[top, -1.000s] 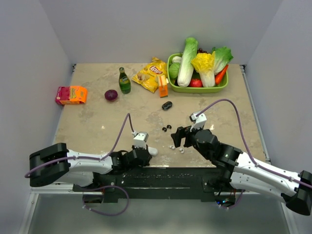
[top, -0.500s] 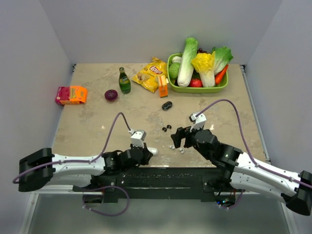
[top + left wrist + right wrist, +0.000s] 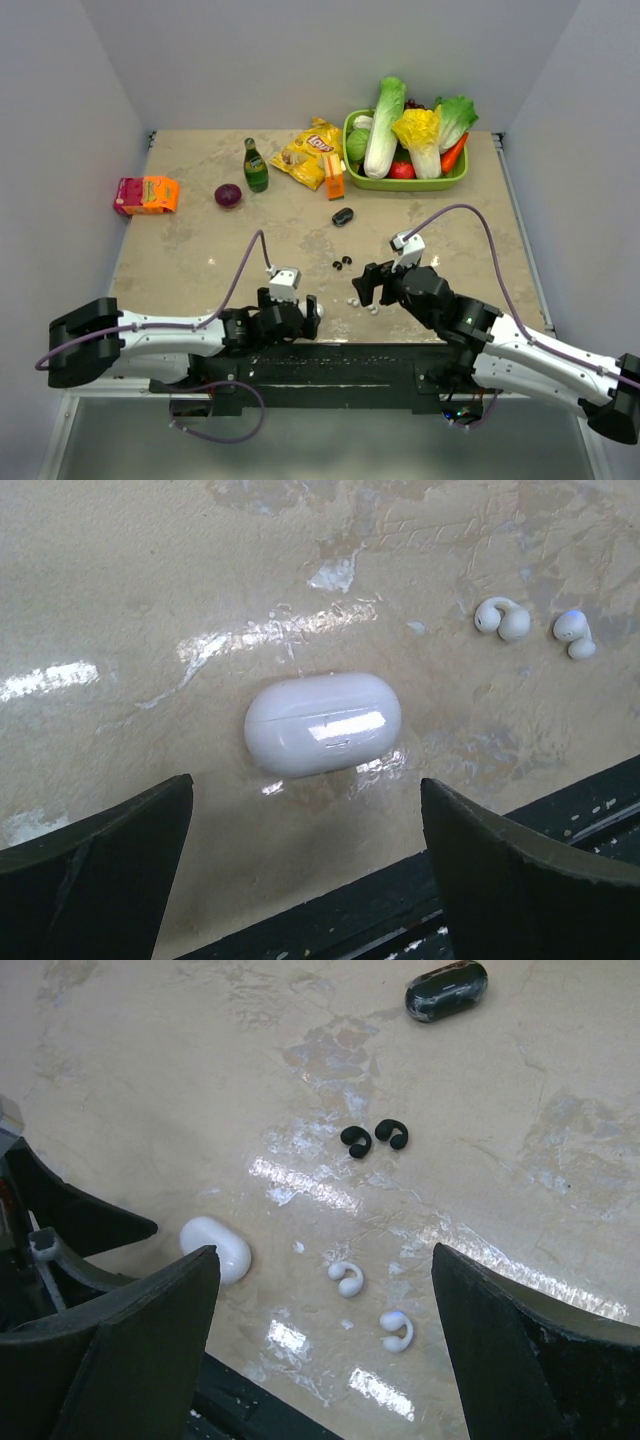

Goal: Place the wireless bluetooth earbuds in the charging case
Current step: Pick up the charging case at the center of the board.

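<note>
A closed white charging case (image 3: 322,723) lies flat on the table just ahead of my left gripper (image 3: 305,800), whose jaws stand wide open and apart from it. Two white earbuds (image 3: 502,618) (image 3: 574,635) lie to its right. My right gripper (image 3: 325,1260) hovers open over these white earbuds (image 3: 347,1279) (image 3: 397,1329), holding nothing. Two black earbuds (image 3: 357,1141) (image 3: 391,1134) lie farther out, and a closed black case (image 3: 446,989) beyond them. From above, the left gripper (image 3: 295,315) and right gripper (image 3: 372,285) flank the white earbuds (image 3: 353,301).
A green basket (image 3: 405,183) of vegetables stands at the back right. A chips bag (image 3: 310,152), orange carton (image 3: 334,178), green bottle (image 3: 255,166), purple onion (image 3: 228,196) and pink-orange box (image 3: 146,194) lie along the back. The black base rail (image 3: 330,365) borders the near edge.
My left gripper has opened wide near the white case, which still lies on the table. The left arm shifted slightly. The right arm has barely moved.
</note>
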`<state>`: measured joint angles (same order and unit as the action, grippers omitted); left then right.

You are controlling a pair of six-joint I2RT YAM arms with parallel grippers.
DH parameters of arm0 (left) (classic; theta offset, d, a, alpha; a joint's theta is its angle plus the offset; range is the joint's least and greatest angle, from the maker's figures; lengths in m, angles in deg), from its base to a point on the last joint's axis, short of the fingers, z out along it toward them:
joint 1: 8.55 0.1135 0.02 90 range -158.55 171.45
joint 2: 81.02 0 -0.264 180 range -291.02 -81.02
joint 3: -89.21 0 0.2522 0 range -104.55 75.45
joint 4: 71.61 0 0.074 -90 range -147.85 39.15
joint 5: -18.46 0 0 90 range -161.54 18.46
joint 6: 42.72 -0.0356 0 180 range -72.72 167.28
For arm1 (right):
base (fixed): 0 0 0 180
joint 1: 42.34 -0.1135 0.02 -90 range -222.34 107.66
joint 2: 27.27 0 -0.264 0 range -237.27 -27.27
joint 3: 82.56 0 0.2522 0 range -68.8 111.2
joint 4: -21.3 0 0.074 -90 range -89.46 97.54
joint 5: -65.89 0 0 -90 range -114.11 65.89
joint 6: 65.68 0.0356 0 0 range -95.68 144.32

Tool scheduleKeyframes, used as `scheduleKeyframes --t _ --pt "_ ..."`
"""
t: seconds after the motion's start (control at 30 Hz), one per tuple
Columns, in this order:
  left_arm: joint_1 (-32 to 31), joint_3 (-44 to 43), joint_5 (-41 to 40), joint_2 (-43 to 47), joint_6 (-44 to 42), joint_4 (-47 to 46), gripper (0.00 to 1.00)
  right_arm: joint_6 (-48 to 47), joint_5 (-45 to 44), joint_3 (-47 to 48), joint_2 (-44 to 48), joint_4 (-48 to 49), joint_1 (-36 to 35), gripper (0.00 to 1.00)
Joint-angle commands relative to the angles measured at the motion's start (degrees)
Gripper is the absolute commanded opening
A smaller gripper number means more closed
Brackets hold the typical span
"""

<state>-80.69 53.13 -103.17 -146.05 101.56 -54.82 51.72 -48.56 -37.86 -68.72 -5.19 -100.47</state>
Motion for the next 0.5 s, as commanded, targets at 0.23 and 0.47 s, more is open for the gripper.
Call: scheduleKeyframes --t 0.23,0.47 --pt "-0.28 -9.04 -2.64 -8.7 -0.76 1.88 1.0 0.99 -0.43 2.02 2.69 -1.07 -0.14 0.9" --pt "-0.28 -13.35 -3.96 -14.33 3.54 8.22 1.0 0.99 -0.34 2.02 2.52 -0.8 -0.14 0.9"
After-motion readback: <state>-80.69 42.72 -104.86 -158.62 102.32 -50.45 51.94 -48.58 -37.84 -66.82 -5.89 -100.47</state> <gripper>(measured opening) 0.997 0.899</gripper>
